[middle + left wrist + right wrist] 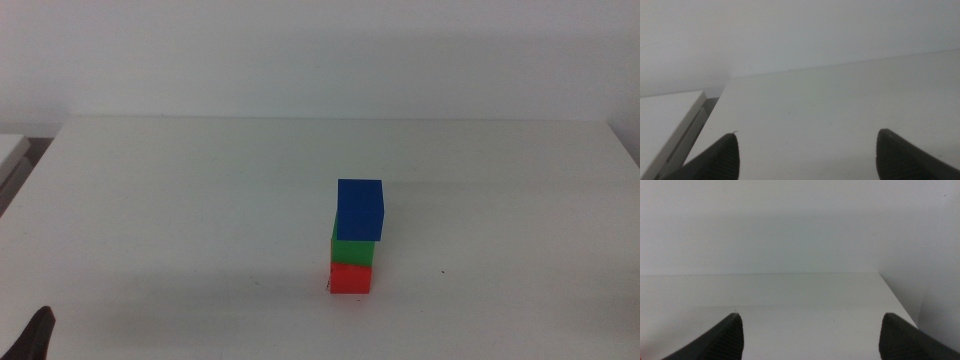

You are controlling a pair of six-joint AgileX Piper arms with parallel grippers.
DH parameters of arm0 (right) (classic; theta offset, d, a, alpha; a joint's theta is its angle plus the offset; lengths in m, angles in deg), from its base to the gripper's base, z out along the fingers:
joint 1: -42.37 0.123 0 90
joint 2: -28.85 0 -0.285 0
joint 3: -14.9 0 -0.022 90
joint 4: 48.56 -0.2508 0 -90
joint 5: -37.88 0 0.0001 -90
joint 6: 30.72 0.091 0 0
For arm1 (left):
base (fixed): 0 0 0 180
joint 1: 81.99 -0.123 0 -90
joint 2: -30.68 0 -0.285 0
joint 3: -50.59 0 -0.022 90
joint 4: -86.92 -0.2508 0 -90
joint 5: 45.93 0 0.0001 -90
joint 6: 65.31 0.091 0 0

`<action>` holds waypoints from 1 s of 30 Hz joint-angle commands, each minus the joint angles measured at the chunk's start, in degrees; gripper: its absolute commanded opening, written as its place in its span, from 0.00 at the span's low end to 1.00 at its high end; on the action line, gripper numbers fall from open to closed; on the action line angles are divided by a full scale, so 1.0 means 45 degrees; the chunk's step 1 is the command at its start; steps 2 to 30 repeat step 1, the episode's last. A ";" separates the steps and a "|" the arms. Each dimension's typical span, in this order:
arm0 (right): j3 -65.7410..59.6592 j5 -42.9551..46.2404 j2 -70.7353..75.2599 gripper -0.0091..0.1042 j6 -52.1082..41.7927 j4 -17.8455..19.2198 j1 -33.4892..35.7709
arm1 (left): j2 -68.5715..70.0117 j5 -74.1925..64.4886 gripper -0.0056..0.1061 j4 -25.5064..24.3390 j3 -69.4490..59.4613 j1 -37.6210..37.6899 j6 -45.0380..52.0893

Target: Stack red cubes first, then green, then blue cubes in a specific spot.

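In the middle view a stack of three cubes stands on the white table, right of centre. The red cube [351, 277] is at the bottom, the green cube [353, 250] sits on it, and the blue cube [360, 209] is on top, shifted slightly to the right. A tiny black mark shows at the red cube's lower left corner; the marked spot itself is covered by the stack. My left gripper [807, 155] is open and empty; its tip shows at the bottom left corner of the middle view [38, 335]. My right gripper [812, 335] is open and empty, out of the middle view.
A lone black speck [442, 270] lies on the table right of the stack. A second white surface [10, 150] adjoins the table's left edge and shows in the left wrist view [665, 120]. The right wrist view shows the table's far right edge [897, 297].
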 commanded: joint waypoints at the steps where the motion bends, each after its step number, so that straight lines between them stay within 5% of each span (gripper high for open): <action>1: -0.0041 0.0144 0.0048 0.90 -0.0130 0.0071 -0.0044 | 0.0049 0.0184 0.89 0.0099 0.0003 -0.0006 0.0002; 30: -0.0041 0.0144 0.0048 0.90 -0.0130 0.0071 -0.0044 | 0.0049 0.0184 0.89 0.0099 0.0003 -0.0006 0.0002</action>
